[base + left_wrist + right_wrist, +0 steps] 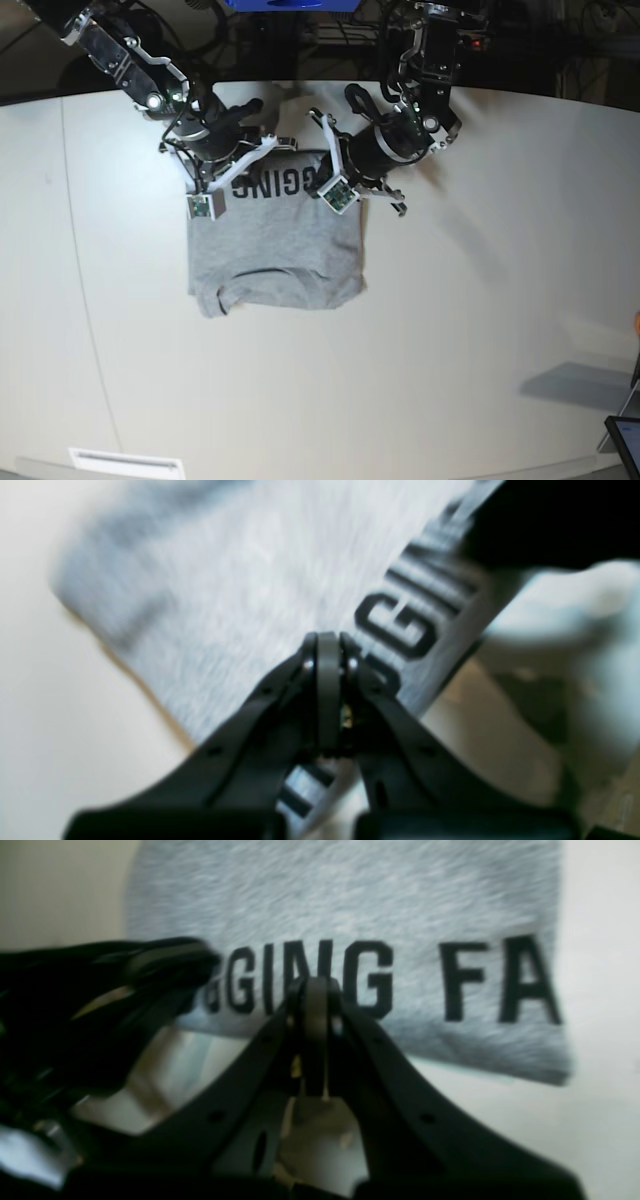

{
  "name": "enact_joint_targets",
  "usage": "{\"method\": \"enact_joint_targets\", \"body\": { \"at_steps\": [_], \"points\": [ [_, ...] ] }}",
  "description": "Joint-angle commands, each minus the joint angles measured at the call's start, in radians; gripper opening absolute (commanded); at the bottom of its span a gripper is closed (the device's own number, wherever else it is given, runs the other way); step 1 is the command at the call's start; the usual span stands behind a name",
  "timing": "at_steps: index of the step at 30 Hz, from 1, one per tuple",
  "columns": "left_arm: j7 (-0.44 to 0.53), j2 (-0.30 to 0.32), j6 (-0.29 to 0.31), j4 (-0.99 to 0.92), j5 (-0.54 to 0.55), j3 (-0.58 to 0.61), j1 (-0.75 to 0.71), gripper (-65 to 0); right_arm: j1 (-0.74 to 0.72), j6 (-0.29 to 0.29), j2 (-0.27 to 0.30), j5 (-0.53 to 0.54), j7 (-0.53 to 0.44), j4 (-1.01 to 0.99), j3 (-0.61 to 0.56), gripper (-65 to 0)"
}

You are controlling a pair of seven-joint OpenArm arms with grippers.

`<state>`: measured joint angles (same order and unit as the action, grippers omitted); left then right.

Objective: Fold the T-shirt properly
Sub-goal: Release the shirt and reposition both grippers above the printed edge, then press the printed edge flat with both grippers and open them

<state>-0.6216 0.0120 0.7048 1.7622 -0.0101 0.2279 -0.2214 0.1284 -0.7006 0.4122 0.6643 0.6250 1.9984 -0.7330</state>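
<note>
Risk at the fold: we see the T-shirt [275, 250] lying on the table [480, 300], already narrowed to a rectangle, with its collar end toward the near side and its printed end flat at the far side. Neither gripper holds that far edge. The left gripper [328, 645] has its jaws pressed together above the cloth beside the letters "GIN"; the right gripper [315, 990] is likewise closed, and is above the letters "GGING FA". In the base view the two stand just beside each other along the far edge of the T-shirt, one near each corner of that edge.

We judge the step in hand to be moving the empty grippers over the T-shirt. Several faults could follow once the printed end is held and folded over. If one arm travels faster than the other, the flap would skew and the crease would run aslant across the T-shirt. If the arms draw apart, the cloth between them would tighten and could slip from a pinch, dropping one corner. If they pull upward too far, the whole T-shirt could drag across the table and the earlier side folds could open.
</note>
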Motion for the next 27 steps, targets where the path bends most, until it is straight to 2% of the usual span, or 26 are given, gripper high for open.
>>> {"method": "enact_joint_targets", "body": {
  "at_steps": [1,3,12,18,22,25,27],
  "points": [
    [0.027,-0.001,-0.007,0.003,0.009,0.000,0.010,-64.8,-0.006,0.002,0.006,-0.007,-0.018,0.009,0.003,-65.0],
    [0.052,0.001,-0.007,-0.017,0.002,0.000,0.010,-64.8,-0.006,0.002,0.006,-0.007,-0.018,0.006,0.003,-65.0],
    [0.055,0.019,-0.007,-0.086,0.002,-0.002,0.010,-64.8,0.006,0.002,0.007,-0.007,-0.018,0.005,0.011,-65.0],
    [0.019,0.065,-0.007,0.048,0.003,-0.005,0.021,-64.8,0.001,0.002,0.007,-0.007,-0.018,0.005,0.011,-65.0],
    [-0.054,0.062,-0.007,0.147,0.009,-0.006,0.043,-64.8,-0.005,0.002,0.007,-0.007,-0.018,0.005,0.011,-65.0],
    [-0.062,0.058,-0.007,0.198,0.009,-0.005,0.040,-64.8,-0.008,0.002,0.007,-0.011,-0.024,0.008,0.013,-65.0],
    [-0.059,0.058,-0.007,0.222,0.009,-0.005,0.037,-64.8,-0.020,0.002,0.007,-0.073,-0.026,0.009,0.013,-65.0]
  ]
}}
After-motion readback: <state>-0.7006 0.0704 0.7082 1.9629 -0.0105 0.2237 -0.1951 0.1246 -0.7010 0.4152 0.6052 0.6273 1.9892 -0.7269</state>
